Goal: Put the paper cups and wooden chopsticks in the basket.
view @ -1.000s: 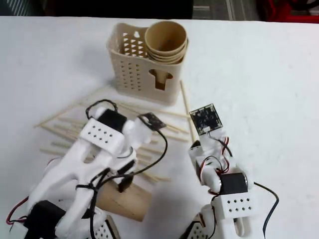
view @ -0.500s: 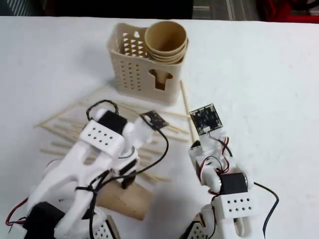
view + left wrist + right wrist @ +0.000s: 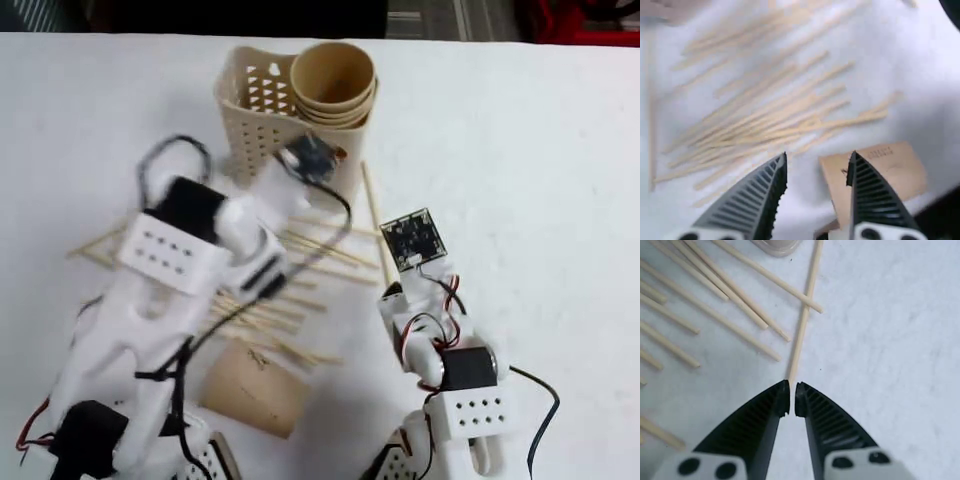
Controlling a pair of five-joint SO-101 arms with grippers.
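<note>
Many wooden chopsticks (image 3: 765, 117) loose: thin, light, likely slippery; pinch mid-length | my left gripper (image 3: 818, 156) spread, empty | right gripper (image 3: 790, 387) pressed together, empty

The high camera looks steeply down over the table (image 3: 520, 150), with the arms' bases at 6 o'clock and the basket (image 3: 262, 130) at 12. Each wrist camera looks down from close by, past the left gripper (image 3: 817, 160) or the right gripper (image 3: 790, 397). All three views share the scattered wooden chopsticks (image 3: 801, 325). The high and left wrist views also share the lying paper cup (image 3: 875, 167).
</note>
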